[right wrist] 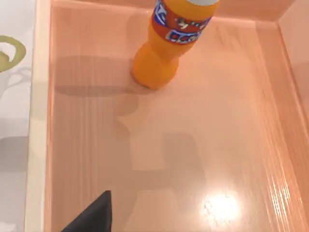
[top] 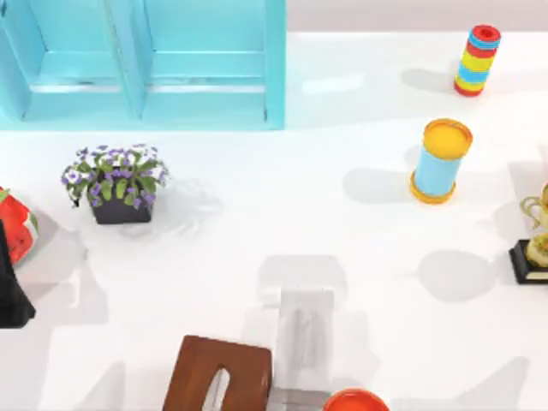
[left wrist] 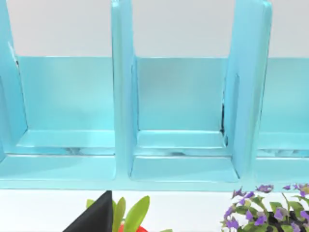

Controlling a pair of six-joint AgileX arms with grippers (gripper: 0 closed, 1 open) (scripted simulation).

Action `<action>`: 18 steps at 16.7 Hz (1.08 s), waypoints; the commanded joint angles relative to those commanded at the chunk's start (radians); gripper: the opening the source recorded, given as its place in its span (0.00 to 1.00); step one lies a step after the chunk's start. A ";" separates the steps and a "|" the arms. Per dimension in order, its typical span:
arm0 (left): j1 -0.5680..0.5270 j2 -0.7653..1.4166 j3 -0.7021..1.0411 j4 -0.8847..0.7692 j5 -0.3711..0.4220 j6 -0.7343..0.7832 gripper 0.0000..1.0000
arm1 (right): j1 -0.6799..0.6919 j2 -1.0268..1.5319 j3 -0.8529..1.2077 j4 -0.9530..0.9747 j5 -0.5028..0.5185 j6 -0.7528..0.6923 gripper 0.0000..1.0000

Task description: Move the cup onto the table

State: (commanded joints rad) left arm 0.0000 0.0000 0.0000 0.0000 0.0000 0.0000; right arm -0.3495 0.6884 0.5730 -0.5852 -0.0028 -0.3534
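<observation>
— What's the setting?

— A glossy white bench [top: 257,214] with a turquoise cabinet [top: 145,68] at its far left. A potted plant with purple flowers [top: 118,184] sits just in front of the cabinet. On the right side there is a striped ring stack [top: 478,60] at the far edge, a light-blue cylinder with yellow ends [top: 441,161] nearer, and a gold trophy [top: 535,240] at the right edge. A brown wooden block [top: 218,372] lies at the near edge.

— And the cup?

— I cannot tell where it is. Nothing on the open bench matches a plain blue cup, so I judge the move as not done, and likely not begun.

— What are the arms doing?

— The left tool [left wrist: 96,217] faces the open cabinet compartments from the bench side, with the plant's leaves close by. Whether it is wide or narrow I cannot tell, and nothing appears to be in it. The right tool [right wrist: 94,215] hangs over a pale wooden tray [right wrist: 241,121] where an orange soda bottle [right wrist: 169,43] stands. Its state I cannot tell either.

— So what is left?

— As I read it, everything: finding the cup, gripping it, carrying it over and setting it upright on a bare patch of bench. The middle, between plant and cylinder, looks roomy enough.
</observation>
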 joint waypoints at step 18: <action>0.000 0.000 0.000 0.000 0.000 0.000 1.00 | -0.368 0.832 0.633 -0.666 -0.001 -0.371 1.00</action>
State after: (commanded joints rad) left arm 0.0000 0.0000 0.0000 0.0000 0.0000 0.0000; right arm -0.7176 1.5208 1.2062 -1.2513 -0.0040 -0.7242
